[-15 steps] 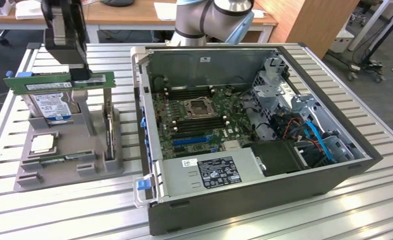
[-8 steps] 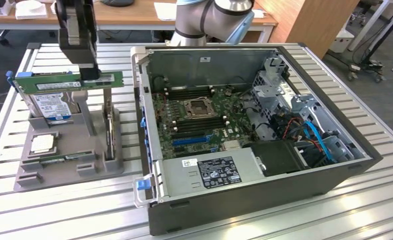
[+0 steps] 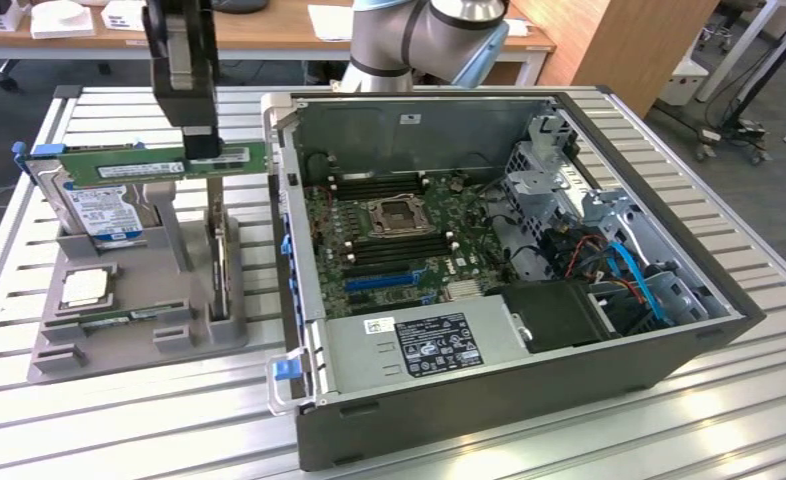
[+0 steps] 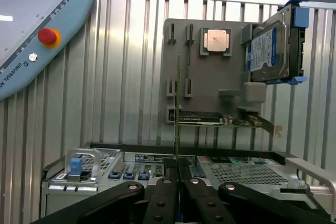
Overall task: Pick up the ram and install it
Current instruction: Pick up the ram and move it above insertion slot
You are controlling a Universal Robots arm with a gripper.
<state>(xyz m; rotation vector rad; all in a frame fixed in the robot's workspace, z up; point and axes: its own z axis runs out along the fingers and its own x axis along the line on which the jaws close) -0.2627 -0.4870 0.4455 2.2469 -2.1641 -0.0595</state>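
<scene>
Tool (image 3: 202, 148), top cut off by the frame edge, pinching the ram (image 3: 166, 163), which hangs level above the grey holder (image 3: 140, 300). From the wrist the ram appears edge-on, faces hidden. The ram partly covers the hard drive (image 3: 100, 210) on the holder. Open computer case (image 3: 500, 250) beside the holder on the counter (image 3: 46, 420).

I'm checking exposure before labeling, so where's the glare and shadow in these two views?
Wrist view: glare streaks the ribbed table, the pendant screen washes out, the fingers gripping the ram look dark. Exterior view: even light, though the fan corner inside the computer case sits in shadow.
</scene>
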